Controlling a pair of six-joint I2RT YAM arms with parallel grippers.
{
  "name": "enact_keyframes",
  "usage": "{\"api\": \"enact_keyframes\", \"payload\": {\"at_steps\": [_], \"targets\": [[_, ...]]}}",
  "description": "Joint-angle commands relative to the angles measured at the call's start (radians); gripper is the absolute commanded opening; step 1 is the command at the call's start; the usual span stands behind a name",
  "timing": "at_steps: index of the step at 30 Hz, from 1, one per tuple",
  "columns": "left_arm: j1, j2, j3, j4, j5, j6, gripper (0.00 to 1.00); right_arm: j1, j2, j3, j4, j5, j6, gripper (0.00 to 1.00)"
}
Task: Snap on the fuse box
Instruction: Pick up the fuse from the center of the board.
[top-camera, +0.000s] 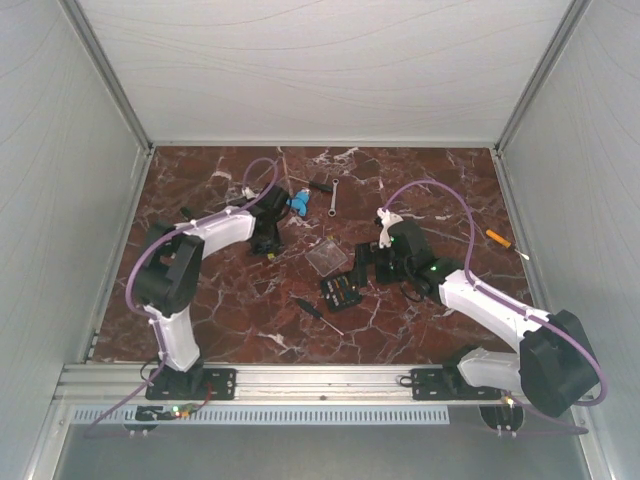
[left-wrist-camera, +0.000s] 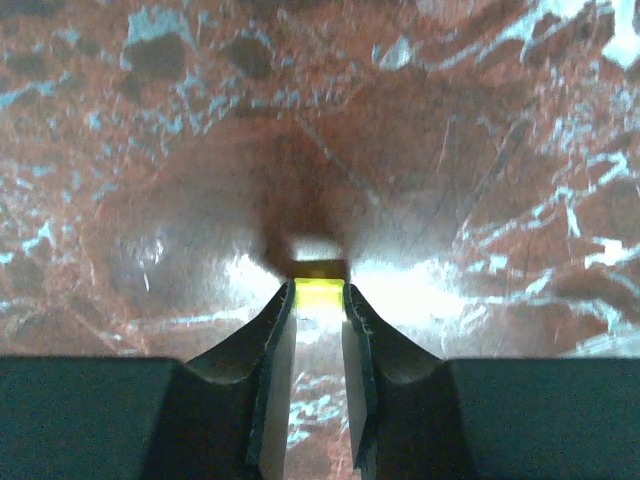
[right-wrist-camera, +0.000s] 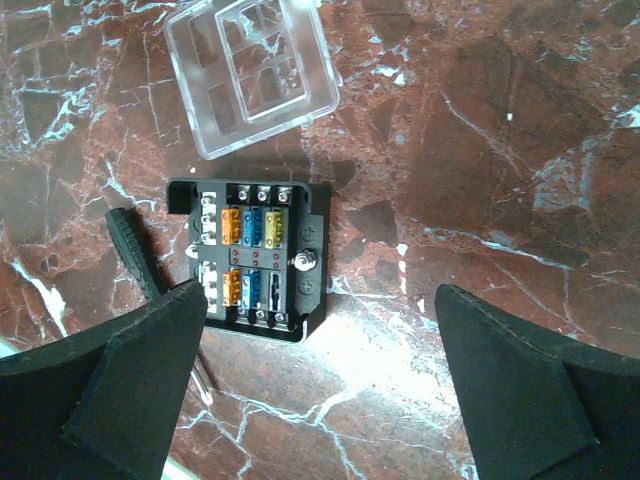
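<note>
Nearest the table's (top-camera: 450, 190) front edge lies a screwdriver (top-camera: 315, 308). Just beyond it is the fuse box (right-wrist-camera: 250, 260), uncovered, under the wide-spread right gripper (right-wrist-camera: 320, 310). The clear lid (right-wrist-camera: 250, 75) rests behind, apart. Farther left, the left gripper (left-wrist-camera: 320, 300) pinches a small yellow piece (left-wrist-camera: 320, 294).

Your left arm (top-camera: 215, 230): elbow raised, forearm reaching forward and to the right.
Your left gripper (left-wrist-camera: 320, 302): pointed down, tips pinched on a small yellow piece (left-wrist-camera: 320, 294).
Your right arm (top-camera: 490, 310): forearm stretched forward and left.
Your right gripper (right-wrist-camera: 320, 295): facing down, jaws spread wide.
</note>
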Motion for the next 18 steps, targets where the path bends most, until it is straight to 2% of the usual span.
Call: {"api": "enact_keyframes", "payload": {"at_steps": [1, 6, 11, 15, 18], "targets": [[-0.018, -0.128, -0.06, 0.084, 0.038, 0.025, 0.21, -0.005, -0.016, 0.019, 0.036, -0.052, -0.003, 0.96], [-0.069, -0.251, -0.163, 0.184, 0.049, 0.044, 0.22, -0.005, 0.015, 0.06, 0.036, -0.147, 0.008, 0.93], [-0.124, -0.397, -0.293, 0.348, 0.12, 0.059, 0.22, -0.005, 0.034, 0.077, 0.081, -0.216, 0.041, 0.91], [-0.199, -0.5, -0.371, 0.48, 0.109, 0.139, 0.22, -0.005, 0.057, 0.124, 0.084, -0.245, 0.064, 0.88], [-0.285, -0.565, -0.418, 0.561, 0.045, 0.243, 0.23, -0.005, 0.089, 0.175, 0.063, -0.276, 0.075, 0.85]]}}
